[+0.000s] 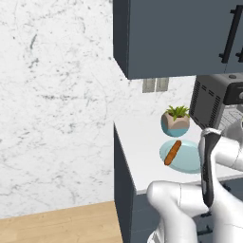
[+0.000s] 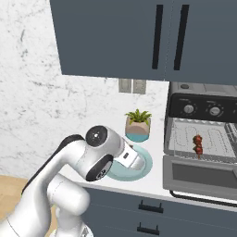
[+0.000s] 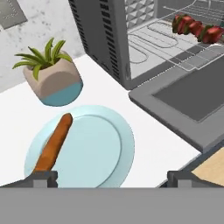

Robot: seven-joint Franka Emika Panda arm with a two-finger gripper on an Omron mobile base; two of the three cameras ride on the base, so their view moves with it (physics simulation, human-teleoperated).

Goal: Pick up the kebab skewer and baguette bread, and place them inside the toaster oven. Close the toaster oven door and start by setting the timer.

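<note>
Orange-brown baguette bread (image 3: 54, 143) is lying along the plate's (image 3: 109, 148) left rim, its near end pointing at one fingertip (image 3: 43, 178). Gripper (image 3: 111, 178) is hovering spread wide, grasping nothing.

toaster oven (image 1: 212, 100) cut by frame edge

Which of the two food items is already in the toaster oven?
The kebab skewer, red and dark chunks on the oven's wire rack. The baguette lies on the light-blue plate.

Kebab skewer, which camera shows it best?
The hand view: the kebab skewer lies large and unobstructed on the rack inside the toaster oven. The right base view shows it small; in the left base view I can't make it out.
</note>
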